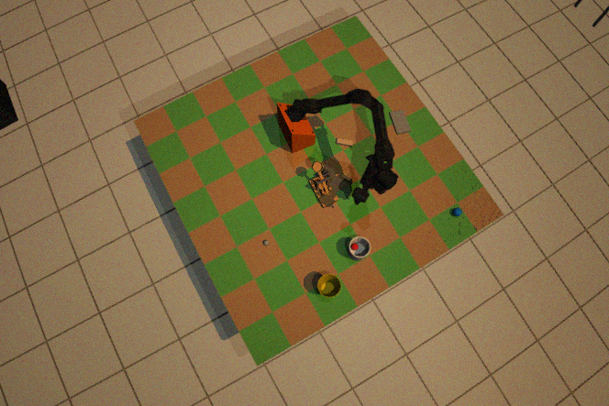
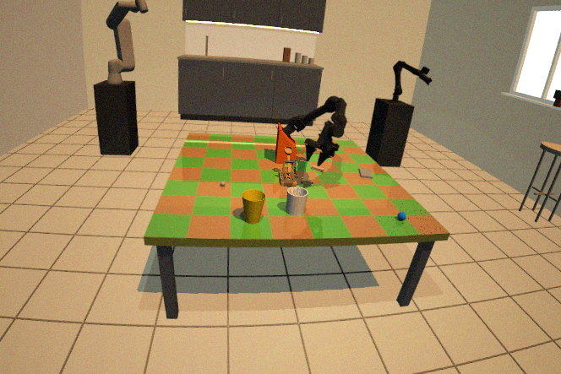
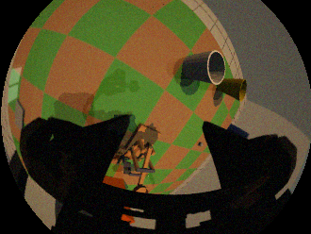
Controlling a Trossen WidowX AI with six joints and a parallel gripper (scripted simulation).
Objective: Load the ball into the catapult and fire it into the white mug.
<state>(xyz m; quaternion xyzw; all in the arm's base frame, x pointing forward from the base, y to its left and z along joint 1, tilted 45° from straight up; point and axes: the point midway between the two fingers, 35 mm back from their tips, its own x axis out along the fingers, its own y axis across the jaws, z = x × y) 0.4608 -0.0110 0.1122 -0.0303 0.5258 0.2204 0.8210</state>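
A small red ball (image 1: 354,246) lies inside the white mug (image 1: 368,250) (image 2: 296,203) (image 3: 198,67), against its inner side; the mug wall hides it in the exterior view. The mug stands upright. The wooden catapult (image 1: 322,187) (image 2: 288,176) (image 3: 141,153) stands between the orange block and the mug. Its throwing arm is raised, with an empty ring-shaped cup (image 1: 316,166) (image 2: 288,150) at the end. My gripper (image 1: 360,191) (image 2: 313,162) (image 3: 167,122) is open and empty, raised above the table beside the catapult, on the right in the exterior view.
A yellow cup (image 1: 328,285) (image 2: 253,207) (image 3: 232,89) stands near the mug. The orange block (image 1: 301,139) (image 2: 284,149) is at my arm's base. A blue ball (image 1: 457,212) (image 2: 401,215), a small grey ball (image 1: 265,243) (image 2: 222,184), a grey slab (image 1: 400,122) (image 2: 365,173) and a pale bar (image 1: 344,141) lie around.
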